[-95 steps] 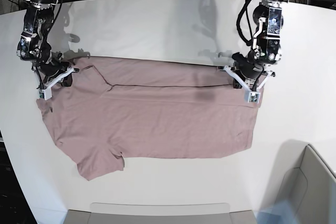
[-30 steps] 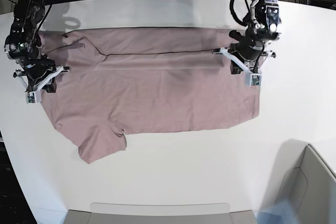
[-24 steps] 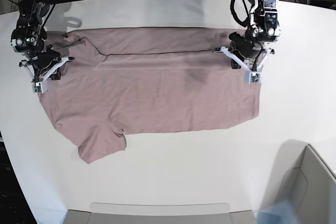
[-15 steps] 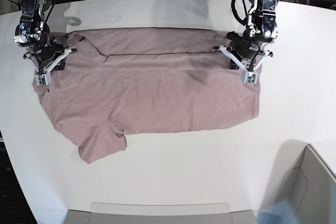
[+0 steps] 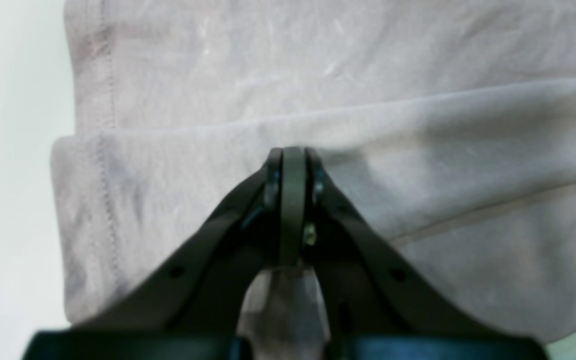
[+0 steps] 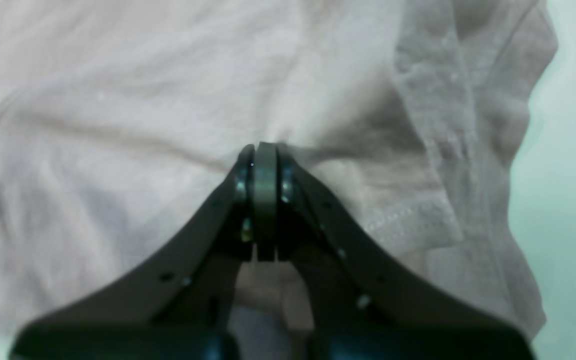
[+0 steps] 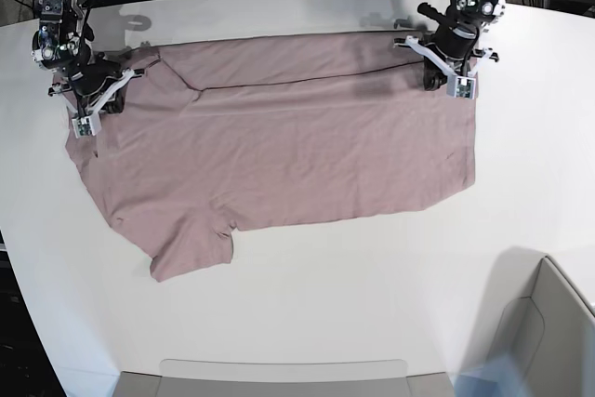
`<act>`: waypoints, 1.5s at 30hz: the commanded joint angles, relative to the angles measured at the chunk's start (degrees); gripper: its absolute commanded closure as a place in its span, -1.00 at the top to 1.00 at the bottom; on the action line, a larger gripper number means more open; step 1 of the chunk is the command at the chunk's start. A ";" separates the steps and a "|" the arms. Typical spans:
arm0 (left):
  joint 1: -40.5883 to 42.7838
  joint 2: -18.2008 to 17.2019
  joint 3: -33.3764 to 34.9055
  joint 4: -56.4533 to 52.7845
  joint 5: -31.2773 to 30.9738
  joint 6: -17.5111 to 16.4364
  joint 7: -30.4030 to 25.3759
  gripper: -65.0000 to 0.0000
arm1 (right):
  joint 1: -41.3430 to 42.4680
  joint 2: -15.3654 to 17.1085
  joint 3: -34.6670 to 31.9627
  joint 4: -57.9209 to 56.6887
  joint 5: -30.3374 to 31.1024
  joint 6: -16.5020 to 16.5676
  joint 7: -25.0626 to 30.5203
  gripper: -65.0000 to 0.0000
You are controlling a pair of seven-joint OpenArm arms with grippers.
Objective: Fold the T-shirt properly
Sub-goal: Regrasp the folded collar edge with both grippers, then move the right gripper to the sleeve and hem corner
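Fingers (image 7: 93, 99) clamped, T-shirt (image 7: 279, 146) lengthwise left-right

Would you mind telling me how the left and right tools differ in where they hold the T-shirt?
The left tool pinches the T-shirt near its hem corner; the right tool pinches near a sleeve. In the base view, the left tool sits slightly farther back on the table. Both are shut on cloth.

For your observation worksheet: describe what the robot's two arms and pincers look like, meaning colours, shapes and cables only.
Both arms are black, jointed, with black cables looping along them. The left pincer and right pincer have white bracket-like frames around dark bodies. Up close, each left pincer finger is a dark, tapering, angled bar with small holes.
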 commanded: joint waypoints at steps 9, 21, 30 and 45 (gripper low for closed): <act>-1.07 -0.11 -0.05 5.46 1.73 1.18 11.87 -1.00 | -2.98 -0.92 3.99 6.53 -0.52 0.70 -5.13 -1.00; -6.26 0.06 -5.76 15.66 1.73 1.18 11.87 -1.00 | 13.73 -2.06 11.20 8.29 -1.05 0.79 -5.13 -1.00; -9.07 0.06 -5.59 14.78 1.73 1.18 15.29 -1.00 | 36.23 0.31 -4.45 -26.00 -10.63 0.70 -1.44 -1.00; -11.09 0.06 -5.85 8.27 1.64 1.18 15.73 -1.00 | 15.22 1.45 -5.42 -11.05 -14.94 0.52 -7.86 -1.00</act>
